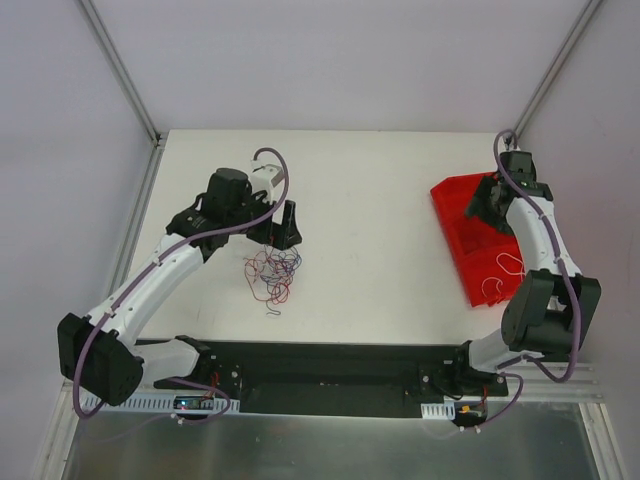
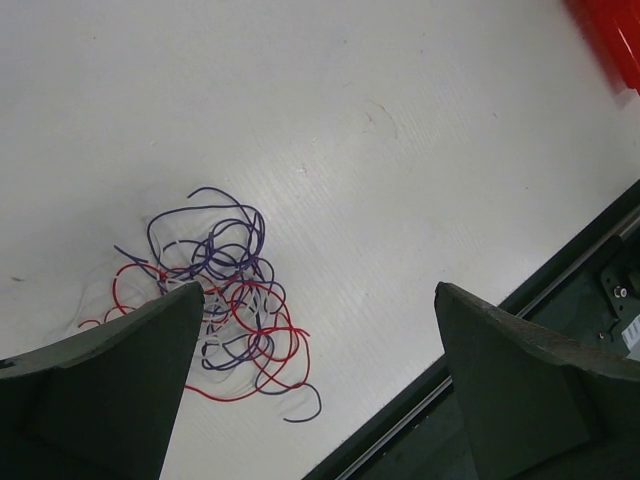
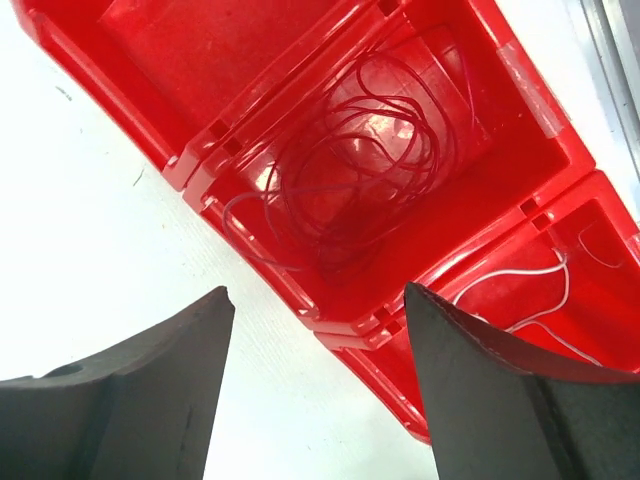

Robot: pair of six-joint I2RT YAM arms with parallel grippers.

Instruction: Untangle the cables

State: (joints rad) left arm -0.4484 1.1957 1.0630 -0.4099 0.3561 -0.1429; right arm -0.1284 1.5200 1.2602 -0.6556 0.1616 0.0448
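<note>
Left gripper (image 1: 285,232) first, from the top camera: it hangs over the white table (image 1: 380,290) left of centre, right at the far edge of the tangle of cables (image 1: 272,272). That tangle is a loose knot of red and purple strands lying flat, with 1 purple strand trailing toward the near edge. Over on the right, the right gripper (image 1: 487,205) sits above the red tray (image 1: 455,225), well apart from the tangle. A white cable (image 1: 510,265) shows in the tray's nearer part.

Left wrist camera now: left gripper (image 2: 318,300) wide open, its 2 dark fingers (image 2: 110,390) spread to either side of the picture with nothing between them. The tangle of cables (image 2: 235,290) lies on the table beside the finger at the picture's left and is partly hidden behind it; whether they touch, this view does not tell. A corner of the red tray (image 2: 610,35) peeks in at top right, and a black rail (image 2: 560,270) at the table's near edge runs along the lower right.

Right wrist camera: right gripper (image 3: 315,300) with jaws apart, holding nothing, hovering over the red tray (image 3: 180,50). A thin red cable (image 3: 370,150) lies coiled in the middle compartment, with 1 loop crossing the wall on the table side. The white cable (image 3: 530,285) rests in the next compartment, close by the finger at the picture's right
</note>
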